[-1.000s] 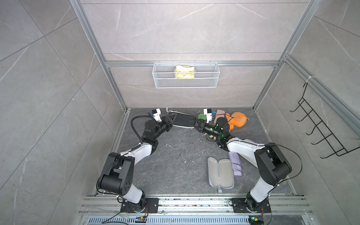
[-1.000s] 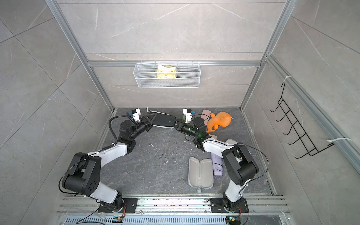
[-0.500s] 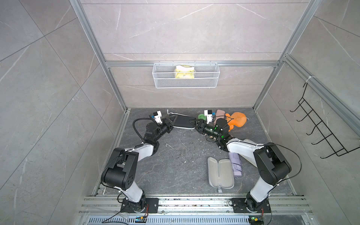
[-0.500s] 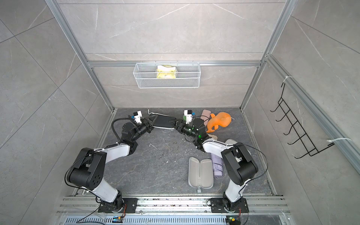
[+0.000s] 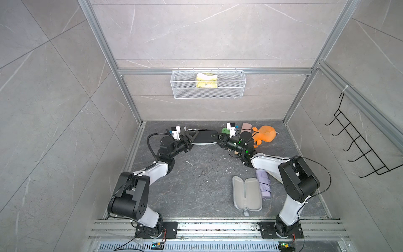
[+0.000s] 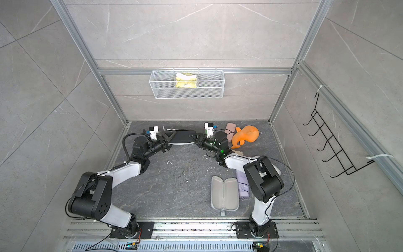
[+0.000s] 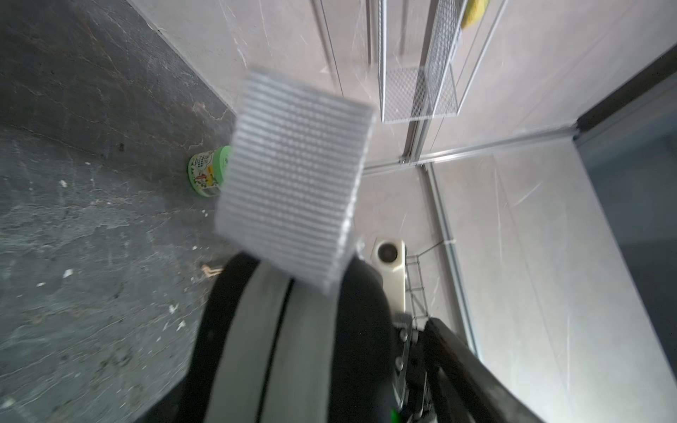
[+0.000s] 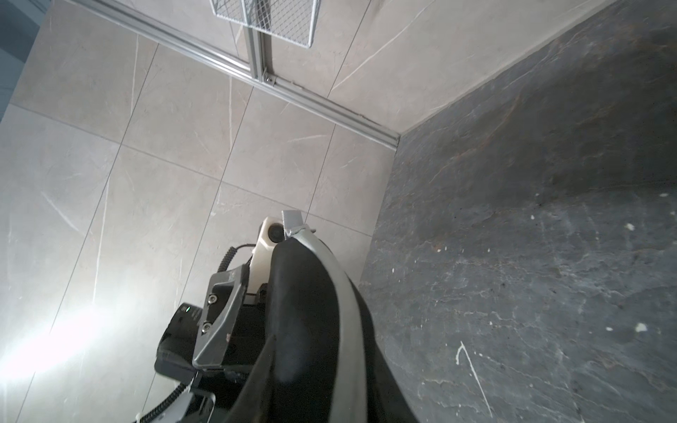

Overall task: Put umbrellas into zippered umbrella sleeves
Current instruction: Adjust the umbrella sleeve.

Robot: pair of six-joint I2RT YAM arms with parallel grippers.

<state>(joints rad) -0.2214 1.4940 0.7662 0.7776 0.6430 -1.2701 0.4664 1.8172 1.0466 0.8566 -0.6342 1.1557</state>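
1. Two robot arms meet at the back of the dark stone floor [image 5: 196, 185]. One black case [image 5: 205, 136] lies between them, as both top views show.
2. Four cases are in view. Besides the black one, an open grey case [image 5: 246, 194] lies flat with its pale lining up near the right arm's base, a small pink case [image 5: 246, 126] sits by the back wall, and a long pale one lies partly under the right arm.
3. One umbrella shows plainly: a lilac umbrella [image 5: 263, 183] just beside the open grey case, outside it and partly under the right arm.
4. Also counted are one orange toy [image 5: 266, 135], one green tub [image 7: 206, 176] and one wire basket [image 5: 229, 91] on the back wall.
5. The left tool [image 5: 193, 137] stands spread at the black case's near end, and in the left wrist view its ribbed pad [image 7: 293, 183] is clear of the shell. The right tool [image 5: 214, 138] pinches the opposite end.
6. A second ago the left tool was clamped on the case, and its fingers have since parted. The case, umbrella and toy lie where they did.
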